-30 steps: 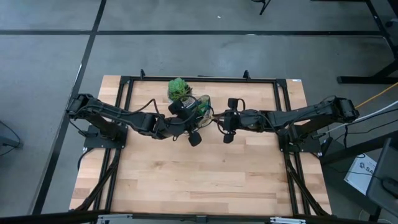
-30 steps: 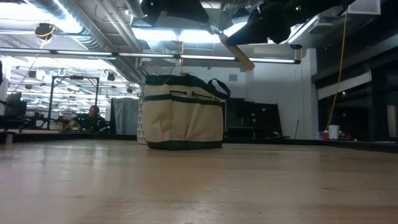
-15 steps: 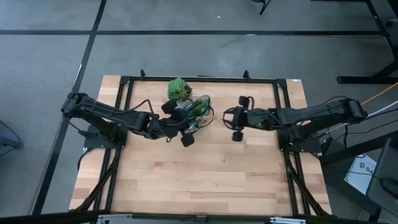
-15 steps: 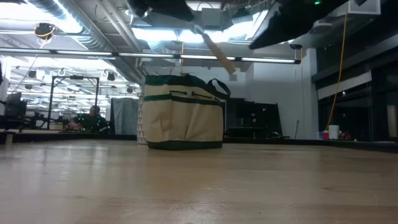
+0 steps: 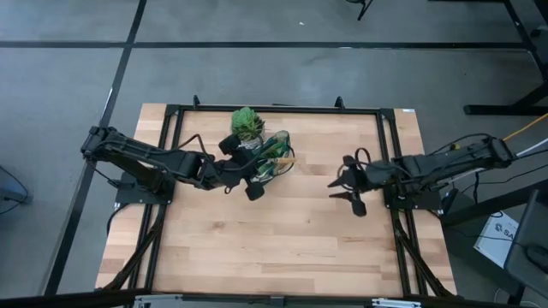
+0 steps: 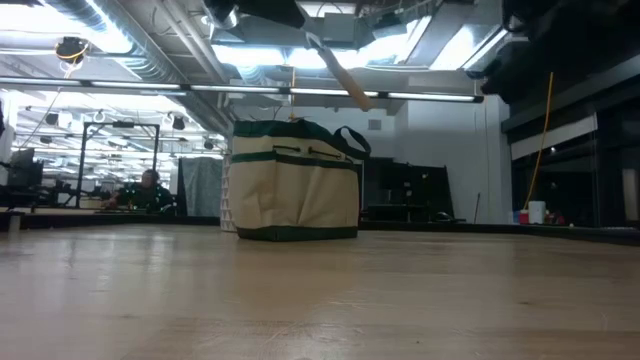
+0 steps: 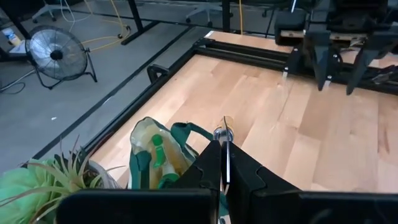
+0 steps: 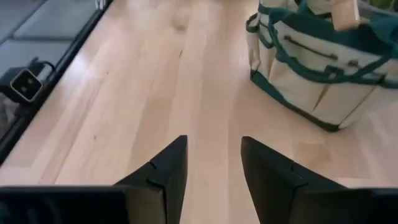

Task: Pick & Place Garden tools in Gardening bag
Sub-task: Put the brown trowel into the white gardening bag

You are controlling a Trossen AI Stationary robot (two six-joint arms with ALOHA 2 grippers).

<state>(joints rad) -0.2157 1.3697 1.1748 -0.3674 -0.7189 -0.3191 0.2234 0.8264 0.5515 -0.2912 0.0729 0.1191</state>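
The beige gardening bag point(image 6: 295, 180) with green trim stands upright on its base at the far middle of the table point(image 5: 276, 152). A green spray bottle point(image 7: 155, 154) stands inside it. My left gripper point(image 7: 225, 149) hovers over the bag's left side, shut on a wooden-handled tool point(image 6: 345, 82); which tool it is, I cannot tell. My right gripper point(image 8: 214, 162) is open with nothing between its fingers, to the right of the bag point(image 8: 317, 74) near the table's right edge point(image 5: 338, 184). My left gripper pinches the tool's thin metal part point(image 7: 226, 138) between its two fingers, which slant downward from the table's left. The wooden handle point(image 6: 350, 90) slants down from the gripper, its free end point(image 8: 345, 15) above the bag's top. The tool is clear of bag and table.
A green plant point(image 5: 247, 122) in a white pot stands just beyond the bag. A black frame rail point(image 7: 168, 65) runs along the table's edges. Bare wooden tabletop point(image 5: 274, 248) fills the near half. A person point(image 6: 150, 185) sits far off in the room.
My right gripper has drawn back from the tool toward the table's right edge, turning as it went. The tool stays in my left gripper, which has shifted slightly toward the table's left; the handle's free end now hangs closer over the bag.
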